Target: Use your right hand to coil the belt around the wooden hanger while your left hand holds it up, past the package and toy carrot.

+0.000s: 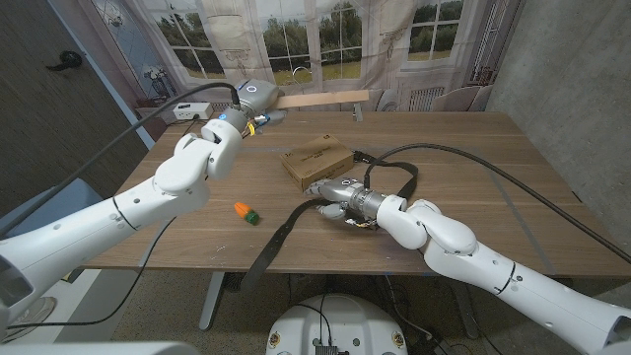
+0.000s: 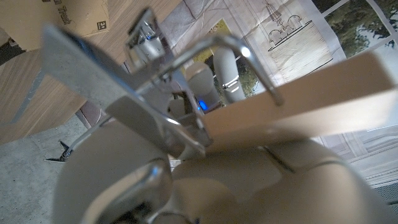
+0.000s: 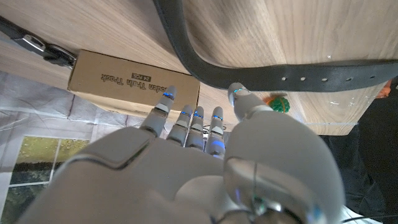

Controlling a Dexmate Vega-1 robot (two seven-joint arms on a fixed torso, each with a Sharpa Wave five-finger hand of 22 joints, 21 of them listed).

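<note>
A black belt [image 1: 286,229] lies on the wooden surface [image 1: 473,187], running from a dark bunch beside the box at the frame's centre, down and to the left, until its tail hangs off the near edge at lower centre. In the right wrist view the strap [image 3: 261,71] curves across the wood, punched holes showing, just beyond the fingertips [image 3: 239,94].

The right hand [image 1: 340,200] sits at centre frame, just below the box, fingers apart and reaching over the belt; nothing is gripped, so it looks poised to take the strap.

The left hand [image 1: 229,123] is raised at upper left, well clear of the belt, gripping the hanger [image 1: 320,98], whose pale wooden bar juts right toward the top centre. The left wrist view shows the bar [image 2: 323,99] and metal hook [image 2: 205,50] close to the hand, consistent with holding it up so the belt can be wound around it.

The cardboard package [image 1: 317,161] lies flat at centre, between the hanger and the right hand. The toy carrot [image 1: 245,211], orange with a green top, lies left of the belt, apart from it
</note>
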